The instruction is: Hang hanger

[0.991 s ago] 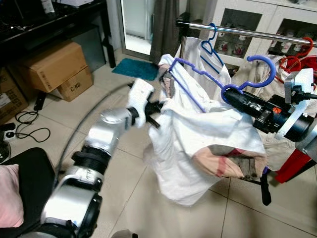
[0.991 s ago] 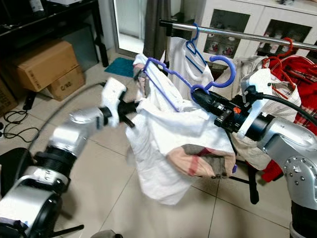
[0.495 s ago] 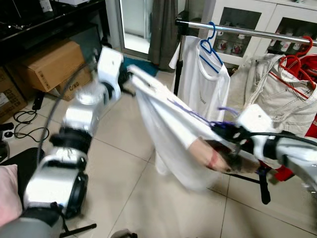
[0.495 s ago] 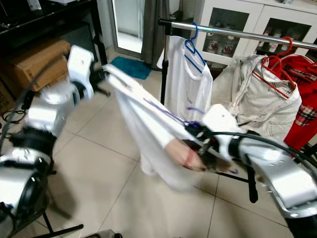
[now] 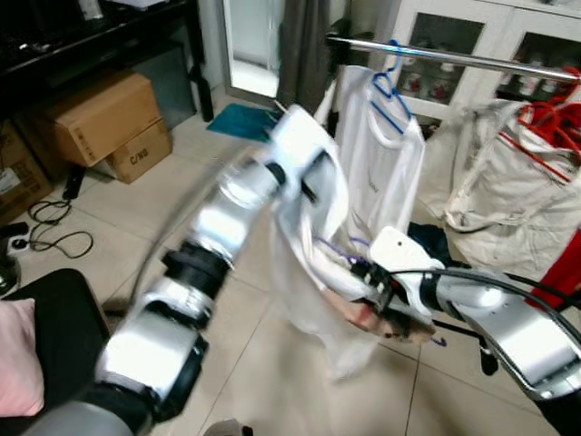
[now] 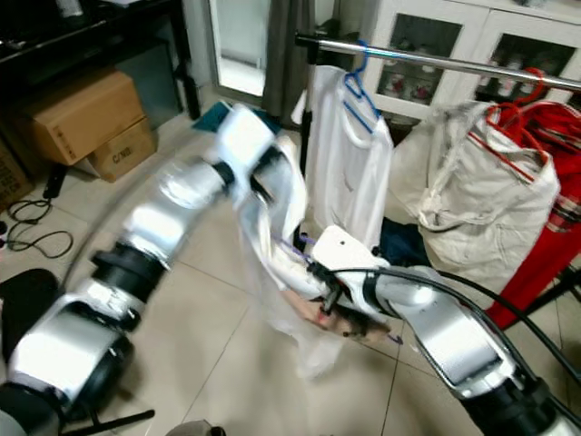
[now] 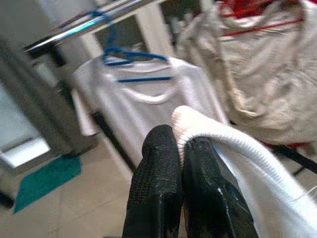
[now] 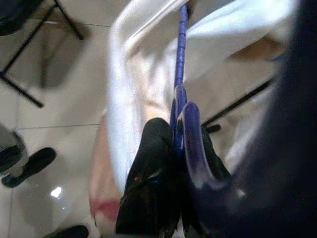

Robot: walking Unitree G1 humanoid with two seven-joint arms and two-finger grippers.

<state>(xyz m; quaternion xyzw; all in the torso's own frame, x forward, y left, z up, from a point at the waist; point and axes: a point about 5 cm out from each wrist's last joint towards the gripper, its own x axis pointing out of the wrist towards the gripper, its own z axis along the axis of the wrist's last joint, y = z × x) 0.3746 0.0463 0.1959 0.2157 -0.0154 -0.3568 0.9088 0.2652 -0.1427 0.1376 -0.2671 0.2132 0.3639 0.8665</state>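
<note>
The purple hanger (image 8: 181, 74) with the white garment (image 6: 272, 245) on it was low in front of the robot, well below the metal rail (image 5: 454, 56) and not yet hung. The right gripper (image 8: 171, 163) was clenched on the hanger near its hook, which curved close to the wrist camera. The left gripper (image 7: 181, 173) had its two black fingers pressed together on a ribbed edge of the garment, and it held this edge up high, near the white shirt (image 5: 377, 154) that hung already on a blue hanger (image 5: 392, 82) on the rail.

To do this step well, I think the right arm should lift the hook above the rail and turn it so the open side faced the bar. The free part of the rail between the white shirt and the beige clothes (image 6: 472, 173) looked like the best place. The left gripper should keep the cloth from slipping off the hanger and let go only after the hook sat on the bar.

Compared with half a second earlier, the left arm had swung from far out on the left toward the middle, so the garment was no longer stretched into a long band but bunched between the two arms. The right gripper remained low. The eye views were blurred by this fast motion.
</note>
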